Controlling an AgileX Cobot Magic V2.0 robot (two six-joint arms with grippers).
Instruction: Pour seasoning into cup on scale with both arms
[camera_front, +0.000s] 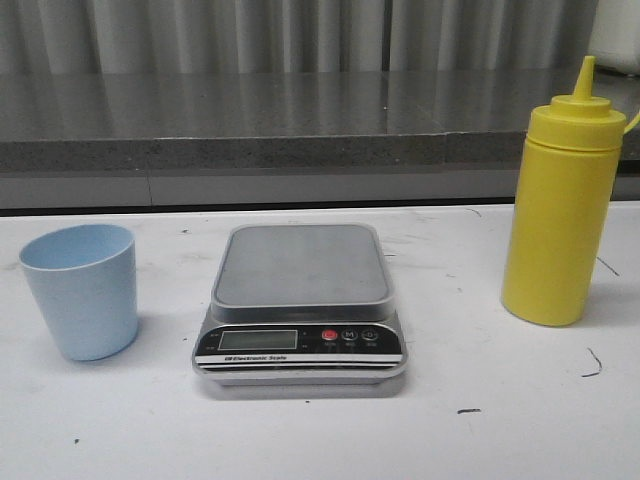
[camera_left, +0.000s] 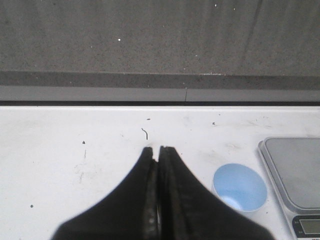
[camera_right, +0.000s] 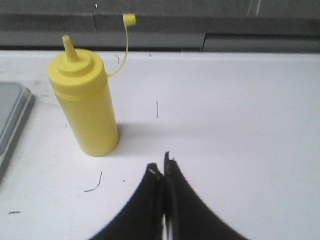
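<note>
Both grippers, left (camera_left: 159, 150) and right (camera_right: 162, 169), hover over the table (camera_front: 500, 420), jaws pressed together, gripping nothing.

The scale (camera_front: 300, 305) sits at the centre of the white table, its black front panel facing the near edge. The grey rounded-rectangle platform is bare. The panel carries an LCD display, one red button and two dark buttons.

The cup (camera_front: 82, 289) stands upright to the left of the scale, apart from it. It is pale blue, matte, handleless and tapers toward the base. Its mouth faces up.

The bottle (camera_front: 562, 214) stands upright to the right of the scale, well apart from it. It is yellow plastic, taller than the cup, with a cone nozzle. The tip cover hangs off the nozzle on its thin tether.
</note>
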